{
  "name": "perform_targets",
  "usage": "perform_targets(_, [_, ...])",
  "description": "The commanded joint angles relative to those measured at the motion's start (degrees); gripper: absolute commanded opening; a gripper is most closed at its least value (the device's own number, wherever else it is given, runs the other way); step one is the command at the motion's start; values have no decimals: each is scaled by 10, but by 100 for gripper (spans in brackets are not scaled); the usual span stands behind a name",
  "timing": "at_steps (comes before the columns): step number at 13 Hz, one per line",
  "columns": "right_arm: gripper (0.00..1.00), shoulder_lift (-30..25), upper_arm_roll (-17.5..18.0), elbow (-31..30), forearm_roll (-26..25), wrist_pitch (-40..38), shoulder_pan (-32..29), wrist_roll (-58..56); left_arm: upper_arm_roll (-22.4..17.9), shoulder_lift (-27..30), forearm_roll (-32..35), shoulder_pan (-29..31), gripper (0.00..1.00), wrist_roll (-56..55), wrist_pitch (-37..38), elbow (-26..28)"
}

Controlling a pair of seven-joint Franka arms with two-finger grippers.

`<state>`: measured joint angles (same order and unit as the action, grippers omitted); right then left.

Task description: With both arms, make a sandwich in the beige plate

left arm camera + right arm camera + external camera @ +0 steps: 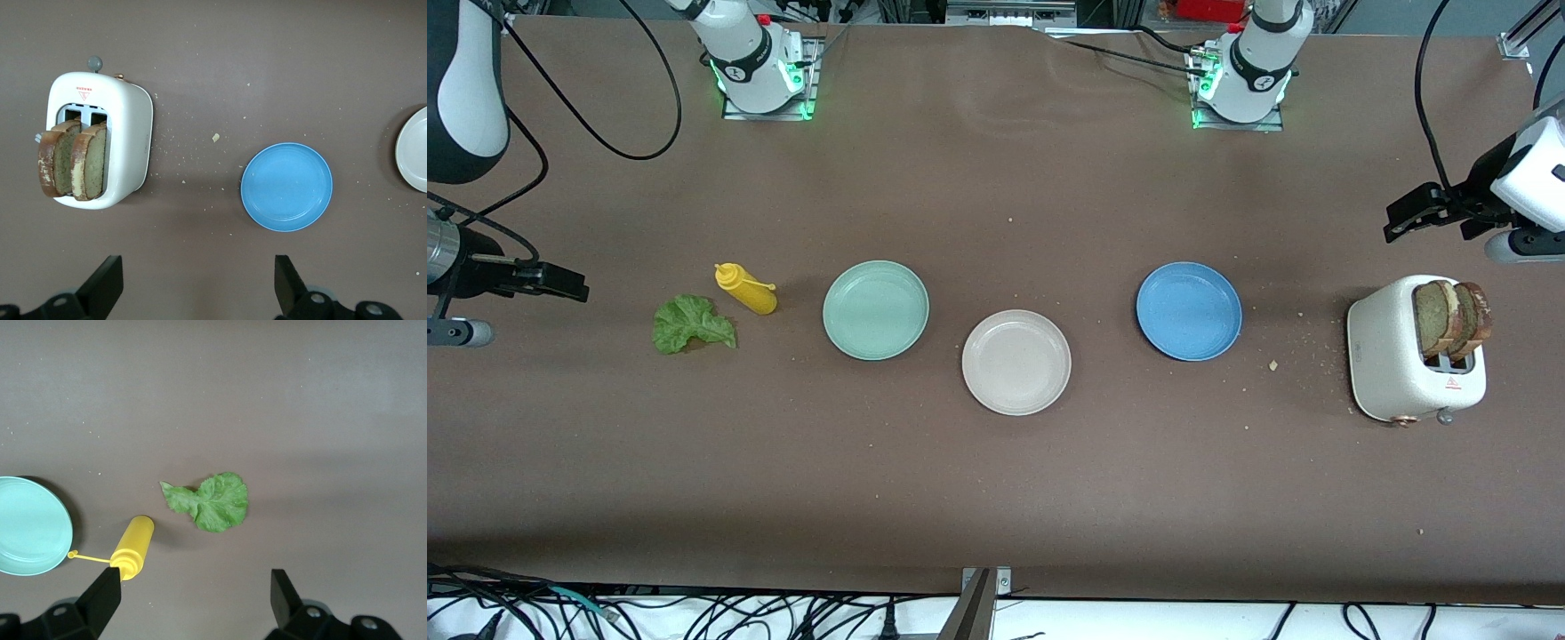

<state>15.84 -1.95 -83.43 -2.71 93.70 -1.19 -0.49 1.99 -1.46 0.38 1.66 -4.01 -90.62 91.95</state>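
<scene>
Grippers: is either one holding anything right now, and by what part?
Nothing is held. The left gripper hangs open over bare table beside the toaster; the right gripper hangs open over bare table beside the lettuce.

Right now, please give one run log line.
left gripper open over table | right gripper open over table | beige plate empty | bread in toaster

Left gripper and right gripper aloft, fingers apart.
</scene>
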Motion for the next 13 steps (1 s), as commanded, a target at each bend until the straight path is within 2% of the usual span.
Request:
perform_targets(1, [99,-10,6,-9,-1,3,-3,6,-1,-10,-10,5,100,7,5,-19])
perform_targets(13, [99,-9,5,-10,-1,2,-6,6,-1,-11,5,7,100,7,-3,-19])
